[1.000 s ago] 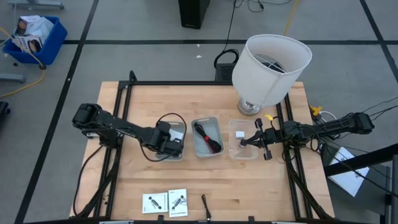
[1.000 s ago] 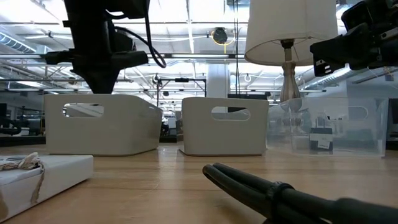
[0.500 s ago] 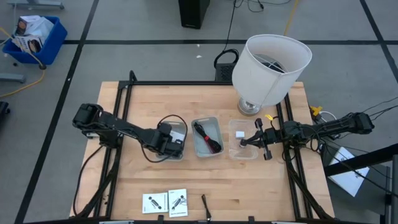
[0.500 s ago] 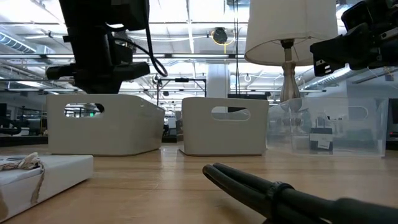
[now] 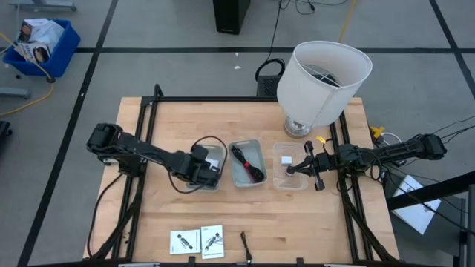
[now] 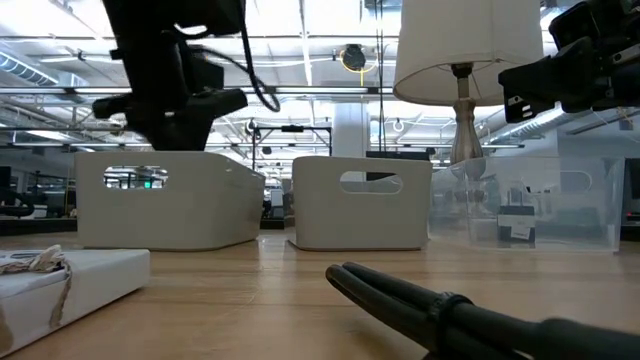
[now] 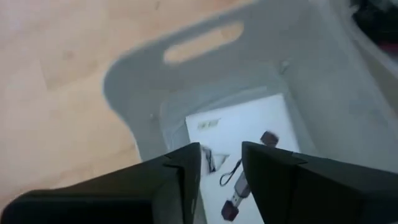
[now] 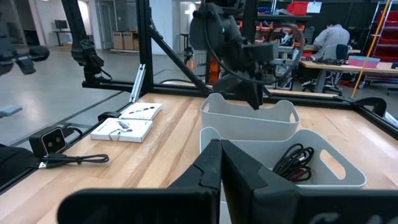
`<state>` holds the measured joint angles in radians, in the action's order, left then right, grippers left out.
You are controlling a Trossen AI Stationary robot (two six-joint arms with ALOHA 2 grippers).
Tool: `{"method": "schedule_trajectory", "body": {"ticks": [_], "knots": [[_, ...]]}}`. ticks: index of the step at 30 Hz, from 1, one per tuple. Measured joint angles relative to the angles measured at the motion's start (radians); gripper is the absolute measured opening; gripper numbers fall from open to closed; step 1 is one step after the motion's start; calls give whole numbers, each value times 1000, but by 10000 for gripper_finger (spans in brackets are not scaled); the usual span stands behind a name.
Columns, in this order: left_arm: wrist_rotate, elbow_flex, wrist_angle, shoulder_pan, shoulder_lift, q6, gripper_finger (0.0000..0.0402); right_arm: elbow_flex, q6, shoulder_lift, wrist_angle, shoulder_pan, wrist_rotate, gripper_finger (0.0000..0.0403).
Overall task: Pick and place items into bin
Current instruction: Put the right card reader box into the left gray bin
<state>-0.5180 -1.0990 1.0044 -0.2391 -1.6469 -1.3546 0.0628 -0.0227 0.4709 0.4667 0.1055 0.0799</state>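
- Items for the bin are spread around: one white card (image 7: 239, 134) is already lying flat in the left grey bin (image 5: 210, 165), presumably because it was dropped there as part of the sort
- In the left wrist view the left gripper (image 7: 221, 163) is seen right above that card with its jaws parted and nothing between them, so the card looks let go rather than gripped
- In the high view the left gripper (image 5: 202, 169) sits over the left bin just left of frame centre, hovering above the rim, which fits a drop-off pose
- The black-and-red cable bundle (image 5: 248, 163) is curled inside the middle grey bin (image 5: 247, 182), dead centre of the frame, kept apart from the cards, so sorting by type can be guessed
- A tiny white block (image 5: 285, 159) lies in the clear bin (image 5: 291, 185) right of centre, beside what looks like a tiny dark piece that's too small to be sure about
- The right gripper (image 5: 291, 169) is parked over that clear bin; in the right wrist view its fingers (image 8: 214, 163) are pressed together with nothing visible in them, so it's probably just waiting
- Two more white cards (image 5: 197, 242) are left side by side at the bottom edge, left of middle, with the bundled black cable (image 5: 246, 246) just to their right, so the job's judged roughly half done
- The lamp (image 5: 323, 78) stands at the upper right and isn't part of it
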Motion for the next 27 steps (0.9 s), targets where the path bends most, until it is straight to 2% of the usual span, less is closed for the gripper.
{"method": "schedule_trajectory", "body": {"ticks": [5, 11, 13, 18, 20, 23, 27], "knots": [[-106, -110, 96, -46, 42, 139, 126, 0, 0, 0, 0, 0, 0, 2], [-110, -236, 76, -144, 74, 497, 107, 0, 0, 0, 0, 0, 0, 2], [-66, -250, -1, -183, 74, 664, 98, 0, 0, 0, 0, 0, 0, 2], [166, -237, -293, -275, 55, 1231, 69, 0, 3, 0, 0, 0, 0, 2], [202, -235, -378, -301, 34, 1404, 57, 0, 4, 0, 0, 0, 0, 2], [201, -235, -450, -315, 6, 1576, 43, 0, 11, 0, -1, 0, 0, 2], [206, -234, -484, -298, -36, 1682, 32, 0, 11, 2, -3, 0, 0, 2]]}}
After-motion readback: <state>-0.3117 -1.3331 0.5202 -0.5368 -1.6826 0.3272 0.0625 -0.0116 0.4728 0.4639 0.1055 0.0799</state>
